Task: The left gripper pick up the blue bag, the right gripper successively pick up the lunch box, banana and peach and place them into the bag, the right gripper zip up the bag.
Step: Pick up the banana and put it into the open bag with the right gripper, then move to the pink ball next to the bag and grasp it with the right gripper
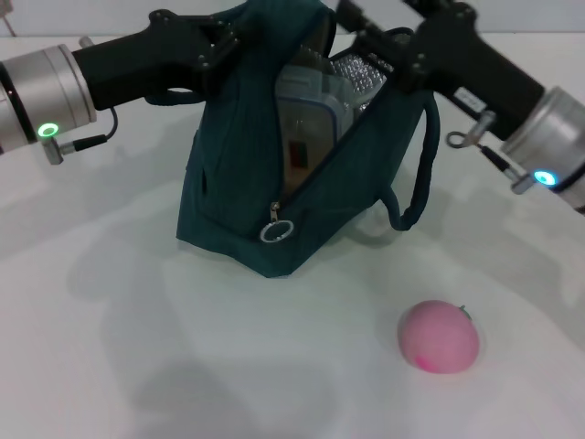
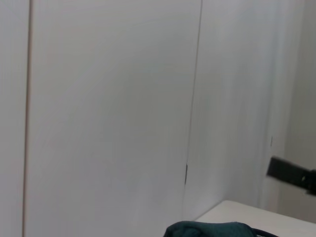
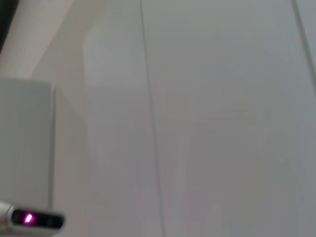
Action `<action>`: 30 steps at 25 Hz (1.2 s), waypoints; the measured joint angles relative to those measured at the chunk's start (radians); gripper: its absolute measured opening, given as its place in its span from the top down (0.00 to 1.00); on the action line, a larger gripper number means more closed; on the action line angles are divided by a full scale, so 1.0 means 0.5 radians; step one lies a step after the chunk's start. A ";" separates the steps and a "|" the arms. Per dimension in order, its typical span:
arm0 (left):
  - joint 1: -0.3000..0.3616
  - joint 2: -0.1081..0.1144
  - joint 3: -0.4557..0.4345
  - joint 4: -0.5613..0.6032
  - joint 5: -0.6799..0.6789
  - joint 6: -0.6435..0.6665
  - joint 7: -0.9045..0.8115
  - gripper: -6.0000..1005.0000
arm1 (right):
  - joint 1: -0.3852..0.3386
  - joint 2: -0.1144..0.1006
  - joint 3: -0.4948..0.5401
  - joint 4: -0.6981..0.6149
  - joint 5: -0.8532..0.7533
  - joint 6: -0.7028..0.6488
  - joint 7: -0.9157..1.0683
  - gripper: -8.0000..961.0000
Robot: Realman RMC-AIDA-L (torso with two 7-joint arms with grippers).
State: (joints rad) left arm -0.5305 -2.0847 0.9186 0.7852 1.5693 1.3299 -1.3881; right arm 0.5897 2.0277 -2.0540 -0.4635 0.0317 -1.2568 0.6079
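Observation:
The blue bag [image 1: 238,183] stands open on the white table, and its top also shows in the left wrist view [image 2: 207,229]. My left gripper [image 1: 222,48] is shut on the bag's upper rim on the left side. Inside the opening I see the lunch box [image 1: 306,119], upright against the silver lining. My right gripper [image 1: 361,32] reaches over the bag's top right edge, with a fingertip in view above the opening. The peach [image 1: 439,337] lies on the table in front of the bag, to the right. The banana is out of view.
The zipper's metal ring pull [image 1: 277,230] hangs at the low front end of the opening. One rope handle [image 1: 419,178] droops down the bag's right side. The white table [image 1: 137,366] spreads in front of the bag.

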 joint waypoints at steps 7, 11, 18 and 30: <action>0.008 -0.002 0.000 0.000 -0.028 -0.005 0.017 0.95 | -0.210 0.000 0.145 0.022 0.004 -0.178 -0.022 0.30; 0.031 -0.001 0.001 -0.001 -0.028 -0.042 0.018 0.95 | -0.284 -0.024 0.139 0.025 -0.037 -0.295 -0.024 0.30; 0.110 0.007 0.000 -0.002 -0.029 -0.053 0.024 0.95 | -0.398 -0.279 0.265 -0.381 -0.779 -0.212 0.507 0.35; 0.099 0.003 0.000 -0.003 0.000 -0.077 0.046 0.95 | -0.577 -0.090 1.187 -1.763 -3.814 0.137 2.781 0.37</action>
State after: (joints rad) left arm -0.4810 -2.0830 0.9189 0.7838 1.5693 1.2912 -1.3652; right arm 0.3011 1.9825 -1.4606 -1.3451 -1.8756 -1.1884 1.9982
